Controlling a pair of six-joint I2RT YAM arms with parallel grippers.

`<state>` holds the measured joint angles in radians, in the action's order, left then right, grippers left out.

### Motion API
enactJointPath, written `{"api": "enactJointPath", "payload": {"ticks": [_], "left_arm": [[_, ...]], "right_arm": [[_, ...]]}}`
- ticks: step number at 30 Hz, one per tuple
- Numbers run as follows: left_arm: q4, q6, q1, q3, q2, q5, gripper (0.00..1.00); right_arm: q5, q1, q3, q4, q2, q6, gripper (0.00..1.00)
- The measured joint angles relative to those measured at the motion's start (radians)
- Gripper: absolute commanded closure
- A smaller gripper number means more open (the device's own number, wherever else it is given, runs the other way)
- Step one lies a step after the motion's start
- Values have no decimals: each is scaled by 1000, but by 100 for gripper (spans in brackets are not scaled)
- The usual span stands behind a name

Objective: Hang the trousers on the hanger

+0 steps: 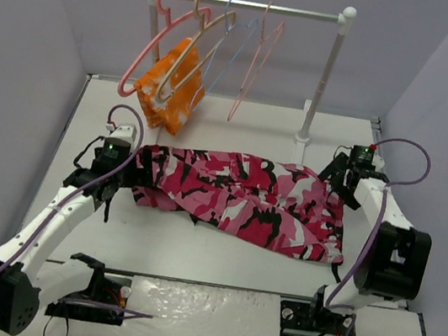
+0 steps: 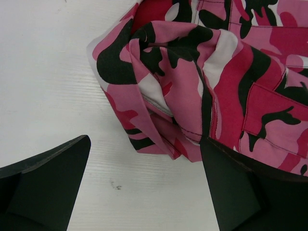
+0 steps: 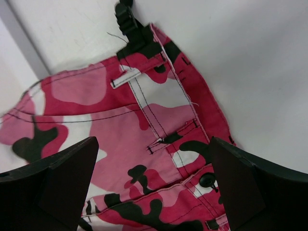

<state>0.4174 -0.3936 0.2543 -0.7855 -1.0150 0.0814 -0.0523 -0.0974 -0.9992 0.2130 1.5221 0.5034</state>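
On the table (image 1: 193, 257), the trousers (image 1: 246, 193) lay spread crosswise between the two arms, rumpled, no part lifted. Hanger (image 1: 204, 35) was well apart from them, hooked on the rail (image 1: 258, 5) at the far side, tilted among the other hangers, with an orange cloth (image 1: 169, 87) hanging at it; whether the cloth sat on that hanger or a neighbour could not be told. Step in hand, as judged: arranging and taking hold of the garment, before any lift toward the rail. Left gripper (image 2: 144, 144) stood over the bunched end of the trousers, jaws wide apart, one finger above bare table and the other at the edge of the folded cloth; nothing held. Right gripper (image 3: 154, 144) stood over the waistband end, belt loops and a button showing between its fingers, jaws likewise spread wide, gripping nothing; contact with the fabric not clear from the wrist view. Next move would likely call for each gripper to come down and close on its end, pinching few layers on the left where the cloth was doubled over, then raise the trousers evenly so they could be fed over the crossbar.
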Motion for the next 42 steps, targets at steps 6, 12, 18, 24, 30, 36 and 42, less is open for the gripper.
{"api": "enactJointPath", "payload": {"ticks": [6, 12, 18, 24, 30, 36, 42], "left_arm": [[-76, -81, 0, 17, -35, -29, 3], [-135, -150, 0, 37, -105, -57, 3], [-169, -203, 0, 44, -170, -63, 3], [-185, -233, 0, 68, -181, -27, 56], [-176, -248, 0, 91, -218, -2, 100], [-37, -209, 0, 9, -193, 31, 100], [237, -133, 0, -227, -31, 87, 100]], "right_arm": [[-10, 10, 0, -16, 137, 26, 2], [-34, 12, -9, -75, 228, 30, 9], [-56, 13, -10, -122, 242, 24, 34], [-64, 12, 0, -156, 247, 20, 93], [-64, 12, 2, -170, 244, 28, 100], [-73, -5, -43, -81, 198, 22, 100], [-112, -42, -236, 46, 131, -30, 100]]}}
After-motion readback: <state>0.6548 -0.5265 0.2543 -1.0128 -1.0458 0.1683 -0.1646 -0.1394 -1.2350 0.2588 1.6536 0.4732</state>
